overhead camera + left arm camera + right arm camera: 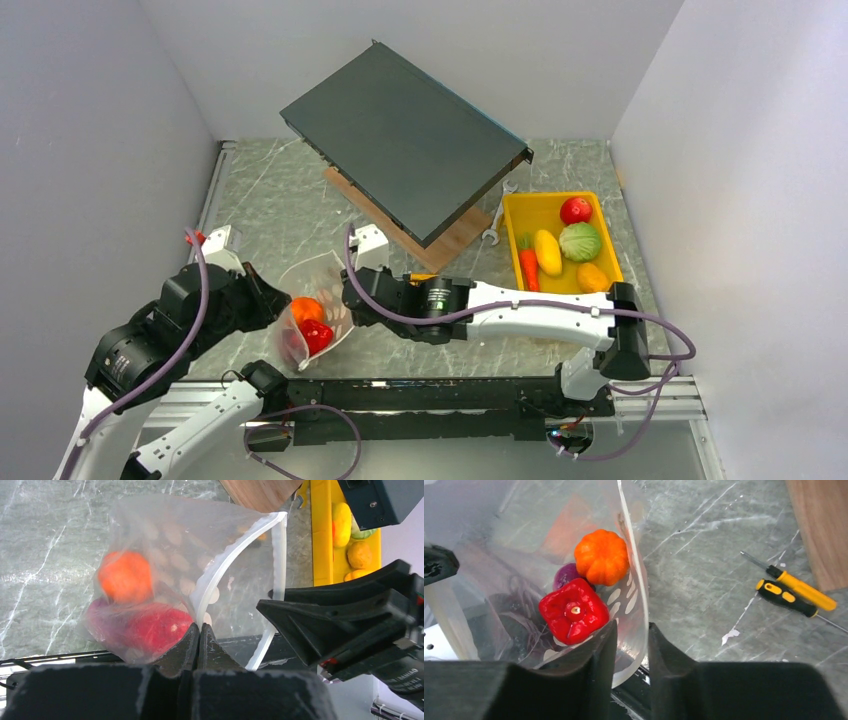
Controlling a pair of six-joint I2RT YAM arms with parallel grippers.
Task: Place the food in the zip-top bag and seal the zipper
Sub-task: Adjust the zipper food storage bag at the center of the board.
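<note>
Surface: a grey-green marbled tabletop (280, 200) with pale veins is carrying everything; white scuffs are showing on it in the right wrist view
Room: plain white walls (90, 120) are closing in the table on 3 sides
Back of table: a dark panel (405, 150) is leaning tilted on a wooden board (445, 248); a wrench (497, 228) is lying just beside the board
Right side: a yellow tray (512, 215) is holding a red piece (575, 210), a green cabbage (580, 242), a yellow piece (547, 252), a carrot (528, 266) and an orange piece (592, 277)
Zip-top bag (310, 280): sitting near the front edge between the 2 arms, mouth gaping; a red pepper (574, 611), an orange pumpkin-shaped piece (602, 562) and a purple piece (565, 576) are lying inside
Zipper (227, 562): hanging unsealed, curving along the open mouth
Left gripper (199, 632): pressing its jaws together on the zipper strip
Right gripper (631, 642): standing with its jaws a narrow gap apart, 1 on each side of the bag's wall
Loose tools: a yellow-handled screwdriver (804, 589) and a black-and-yellow screwdriver (785, 597) are lying side by side on the marble near the board
</note>
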